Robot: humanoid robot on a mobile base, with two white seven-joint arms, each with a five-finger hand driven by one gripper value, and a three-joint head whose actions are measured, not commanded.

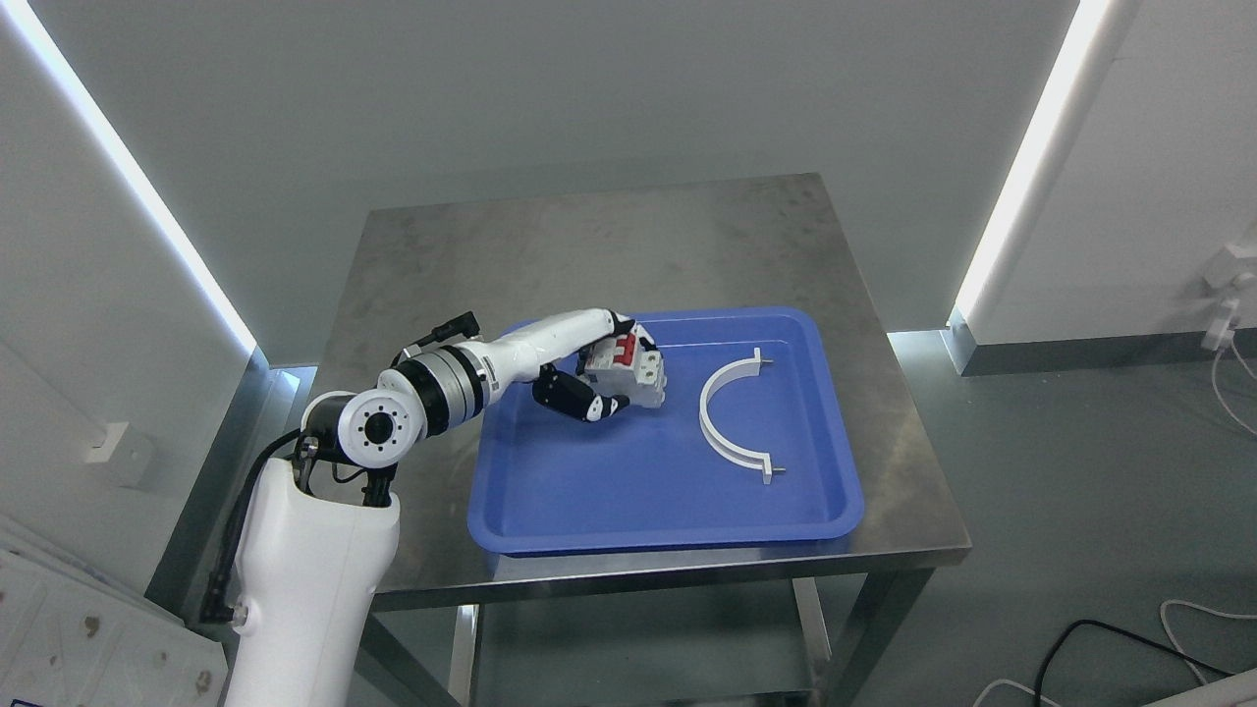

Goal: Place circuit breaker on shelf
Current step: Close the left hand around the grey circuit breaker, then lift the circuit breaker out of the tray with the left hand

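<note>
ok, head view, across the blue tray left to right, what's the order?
White left robot hand with black fingers → white circuit breaker with red switches, in its grasp → white curved plastic bracket, lying loose in the blue plastic tray.

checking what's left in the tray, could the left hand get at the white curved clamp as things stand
Probably not right now: the left hand is closed around the circuit breaker. The white curved clamp lies unobstructed just to its right in the blue tray, so otherwise the way looks free.

Left hand (599, 378) fingers (579, 401) around circuit breaker (636, 376) over blue tray (668, 501)
</note>
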